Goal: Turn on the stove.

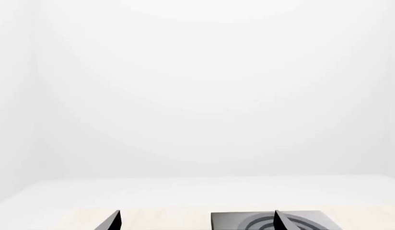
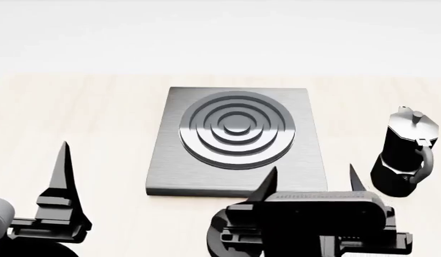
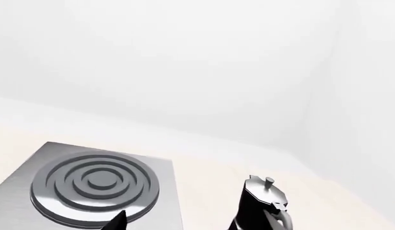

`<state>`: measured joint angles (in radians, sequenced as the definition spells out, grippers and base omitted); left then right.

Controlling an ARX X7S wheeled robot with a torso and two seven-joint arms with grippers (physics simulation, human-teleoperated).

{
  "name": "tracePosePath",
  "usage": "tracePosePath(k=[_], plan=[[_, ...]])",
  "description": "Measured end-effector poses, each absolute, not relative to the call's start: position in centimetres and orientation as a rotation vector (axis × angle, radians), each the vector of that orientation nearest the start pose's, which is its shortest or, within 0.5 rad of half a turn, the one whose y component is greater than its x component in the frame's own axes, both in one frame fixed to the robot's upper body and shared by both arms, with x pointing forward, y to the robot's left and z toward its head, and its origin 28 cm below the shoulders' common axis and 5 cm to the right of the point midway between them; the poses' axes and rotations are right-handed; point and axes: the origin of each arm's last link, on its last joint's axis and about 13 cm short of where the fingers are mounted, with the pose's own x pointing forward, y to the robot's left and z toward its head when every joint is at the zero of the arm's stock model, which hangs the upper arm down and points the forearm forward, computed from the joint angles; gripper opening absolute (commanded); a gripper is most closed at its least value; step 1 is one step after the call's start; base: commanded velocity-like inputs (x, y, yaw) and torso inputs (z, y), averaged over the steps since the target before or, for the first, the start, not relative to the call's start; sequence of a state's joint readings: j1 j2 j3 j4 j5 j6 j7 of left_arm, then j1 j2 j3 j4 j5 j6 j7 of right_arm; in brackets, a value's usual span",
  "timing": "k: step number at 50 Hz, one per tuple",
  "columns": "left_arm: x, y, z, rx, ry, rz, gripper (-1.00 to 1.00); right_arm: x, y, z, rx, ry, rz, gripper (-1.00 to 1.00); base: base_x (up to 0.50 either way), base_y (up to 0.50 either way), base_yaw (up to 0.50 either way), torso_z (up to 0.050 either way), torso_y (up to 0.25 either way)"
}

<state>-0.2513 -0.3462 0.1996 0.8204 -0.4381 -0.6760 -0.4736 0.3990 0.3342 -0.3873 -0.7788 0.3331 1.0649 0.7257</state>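
A: Right gripper (image 2: 313,179) w/ black fingers spread, holding nothing, sits at near edge of the pale wood-look tabletop (image 2: 77,118). Left gripper (image 2: 65,160) is off to the side; only one fingertip in head view, but wrist cam shows two tips well apart, so open too.

B: And the flat square brushed grey metal stove (image 2: 238,136) w/ raised burner rings?

A: Centre of table, just beyond right gripper. Black faceted moka pot (image 2: 404,152) stands beside it on the right, not touching.

B: Knob?

A: Can't see it; prob hidden behind the right wrist at front edge. I'd ease fwd slowly, keep fingers apart until they straddle knob, then close and twist. Avoid clipping the pot.
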Motion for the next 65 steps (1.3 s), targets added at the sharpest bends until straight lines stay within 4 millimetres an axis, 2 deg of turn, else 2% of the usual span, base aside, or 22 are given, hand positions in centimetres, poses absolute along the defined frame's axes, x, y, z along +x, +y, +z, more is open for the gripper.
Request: tracePosePath(k=[65], plan=[[19.8,19.8,17.2,-0.002,-0.273,-0.037,1.00,19.9,-7.0,17.7,-0.348,-0.215,-0.189,1.00,0.00,0.00,0.00,0.000,0.000]])
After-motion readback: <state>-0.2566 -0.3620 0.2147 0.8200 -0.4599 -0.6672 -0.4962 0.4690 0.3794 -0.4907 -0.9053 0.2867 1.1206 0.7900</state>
